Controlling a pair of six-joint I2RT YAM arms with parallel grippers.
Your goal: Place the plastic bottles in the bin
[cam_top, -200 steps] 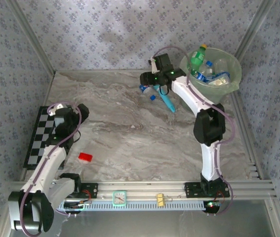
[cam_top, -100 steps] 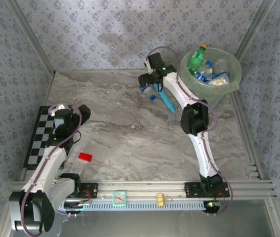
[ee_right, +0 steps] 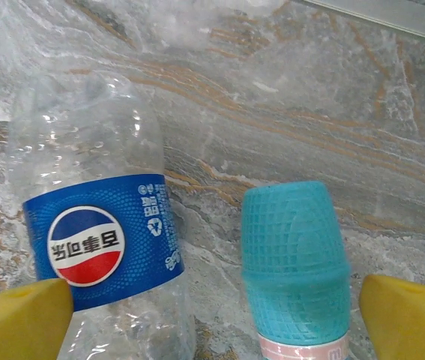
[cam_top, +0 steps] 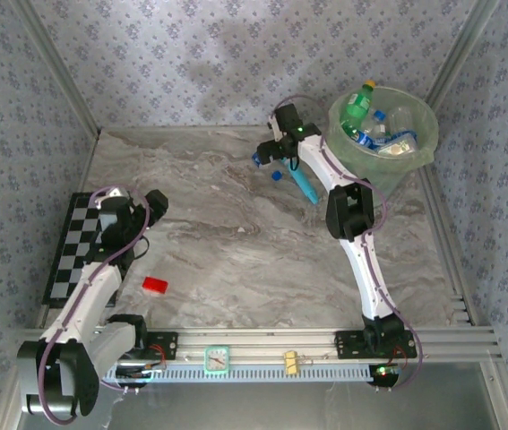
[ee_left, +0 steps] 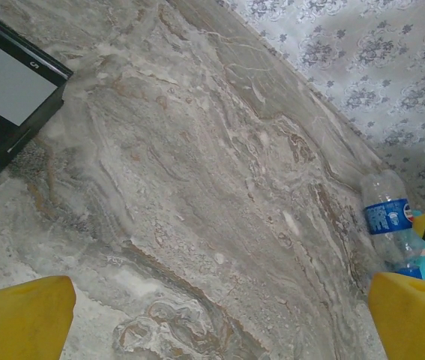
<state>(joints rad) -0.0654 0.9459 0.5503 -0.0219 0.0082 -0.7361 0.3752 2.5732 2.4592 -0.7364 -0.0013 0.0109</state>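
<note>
Marble tabletop (cam_top: pixel 236 233), walled on three sides, lies open across its middle. We see the right gripper (ee_right: pixel 212 319), fingers spread, above a clear, blue-labelled bottle (ee_right: pixel 100 247) lying just beside a teal tube (ee_right: pixel 294 262), near the bin (cam_top: pixel 426 148) holding other bottles (cam_top: pixel 357 107). At the table's left, the left gripper (ee_left: pixel 212 319) also has its fingers spread.

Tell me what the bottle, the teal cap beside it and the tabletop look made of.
Bottle: thin clear plastic, glossy; the stone pattern shows through it, and it carries a printed blue label.
Teal cap: probably moulded plastic, matte, with a fine grid texture.
Tabletop: looks like grey-brown veined marble, though it could be a printed laminate; low sheen.
</note>
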